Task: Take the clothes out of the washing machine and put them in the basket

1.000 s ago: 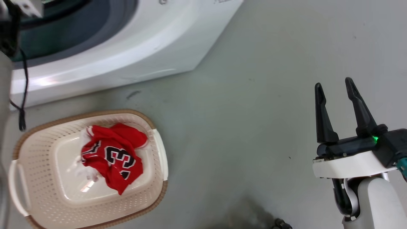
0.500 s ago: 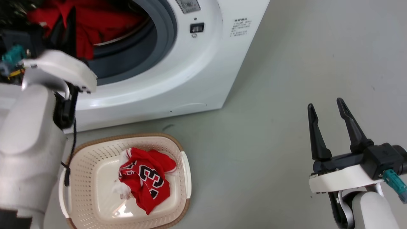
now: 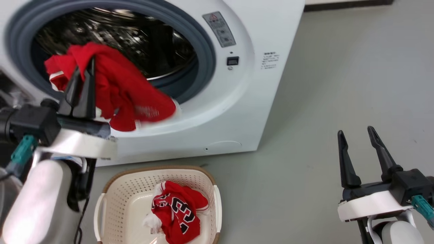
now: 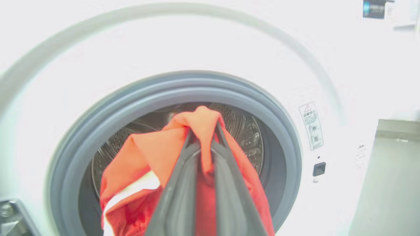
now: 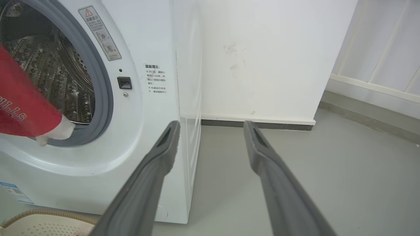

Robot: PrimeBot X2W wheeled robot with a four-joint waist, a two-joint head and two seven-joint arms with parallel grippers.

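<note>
The left gripper (image 3: 84, 66), clenched, pinches a soft, crumpled red garment (image 3: 118, 84) at its fingertips, before the washer (image 3: 264, 27) and its perforated steel drum (image 3: 135, 37). Right gripper (image 3: 355, 130) gapes empty.

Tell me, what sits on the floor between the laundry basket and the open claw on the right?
Nothing: the head view shows bare grey floor between the basket and the right gripper, which is open and holds nothing.

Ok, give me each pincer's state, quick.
Left pincer: closed on the red garment at the washing machine opening.
Right pincer: open, holding nothing.
</note>
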